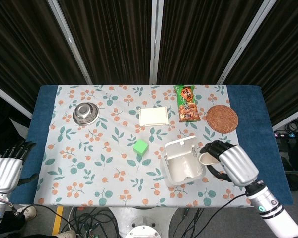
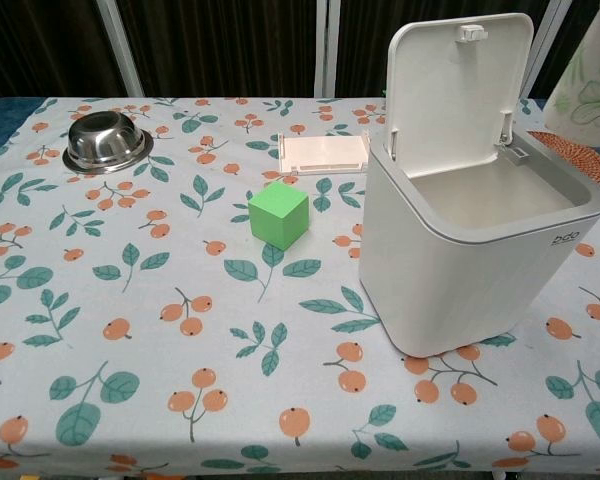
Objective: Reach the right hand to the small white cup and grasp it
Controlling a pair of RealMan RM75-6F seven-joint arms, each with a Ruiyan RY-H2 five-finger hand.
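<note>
My right hand [image 1: 232, 164] grips the small white cup [image 1: 206, 158], lifted off the table just right of the open white bin [image 1: 183, 162]. In the chest view the cup [image 2: 586, 76], white with a green leaf print, hangs high at the right edge beside the bin's raised lid [image 2: 452, 70]; the hand itself is outside that view. My left hand [image 1: 7, 168] hovers off the table's left front corner, fingers spread, holding nothing.
A green cube [image 1: 140, 147] sits left of the bin. A steel bowl [image 1: 85, 113], a cream flat box [image 1: 153, 116], a snack bag [image 1: 186, 103] and a woven coaster [image 1: 222, 118] lie across the back of the floral cloth [image 1: 89, 163].
</note>
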